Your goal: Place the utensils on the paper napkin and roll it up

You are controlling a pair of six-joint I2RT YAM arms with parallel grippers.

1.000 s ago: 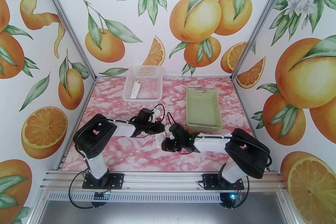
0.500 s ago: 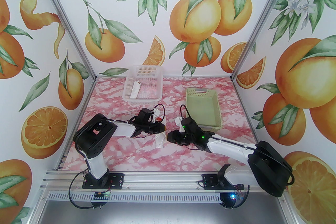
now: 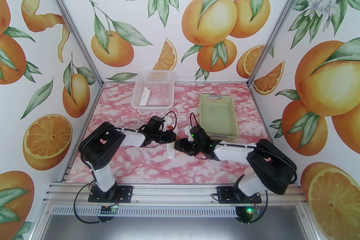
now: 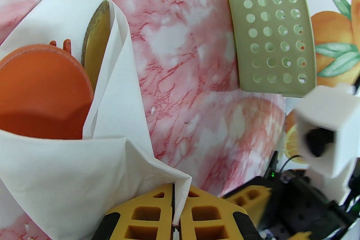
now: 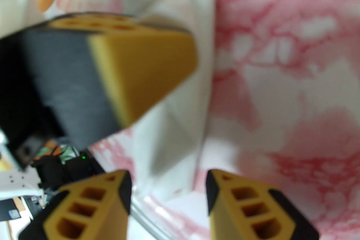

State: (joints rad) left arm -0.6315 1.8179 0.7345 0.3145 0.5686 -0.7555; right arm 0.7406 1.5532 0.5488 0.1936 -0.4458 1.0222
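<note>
The napkin (image 4: pixel 56 171) is rolled into a white cone and lies on the pink marbled table (image 3: pixel 140 165), near the middle, between the two grippers. From its open end show the round orange bowl of the spoon (image 4: pixel 36 92), the tips of the fork (image 4: pixel 67 44) behind it, and the dull golden blade of the knife (image 4: pixel 97 33) against the paper wall. The left gripper (image 4: pixel 175 199) is closed, its yellow fingers pinching a loose corner of the napkin between them. The right gripper (image 5: pixel 168 179) stands with its jaws apart and nothing between them; the narrow end of the cone lies just ahead of the gap. A green basket (image 3: pixel 219 136) sits beyond the right gripper. Farther back is a white basket (image 3: pixel 152 105) with a slim white paper roll (image 3: pixel 145 96) lying in it.
</note>
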